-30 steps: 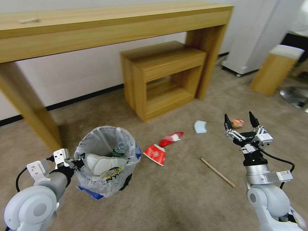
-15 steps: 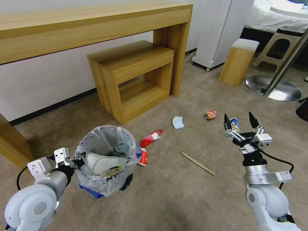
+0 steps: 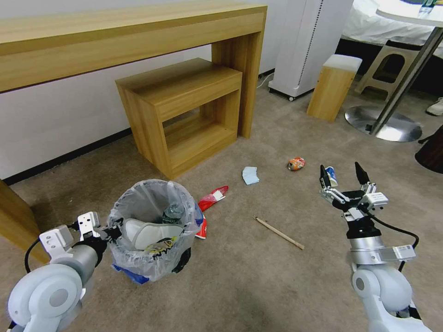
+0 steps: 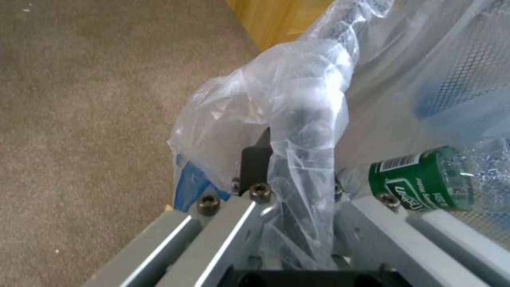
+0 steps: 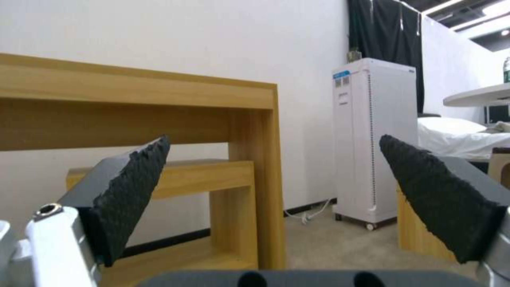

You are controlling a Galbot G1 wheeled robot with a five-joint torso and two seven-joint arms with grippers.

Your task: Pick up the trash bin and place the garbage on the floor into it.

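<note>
Beige carpet floor (image 3: 258, 286) is spreading before a long wooden table (image 3: 129, 37). Beside it, the trash bin (image 3: 152, 230), black under its crinkly clear liner, is hanging in the left gripper (image 3: 113, 229), which is clamping the bagged rim. One white slipper (image 3: 147, 233) and one bottle (image 3: 173, 214) are lying inside, partly hidden. Right of the trash bin, one stick (image 3: 279, 233), one red wrapper, one red paper cup, one blue tissue (image 3: 250, 175), one can (image 3: 296, 163) are lying. Farther right, the right gripper (image 3: 340, 176) is hovering with jaws spread, half covering one cup (image 3: 330, 174).
</note>
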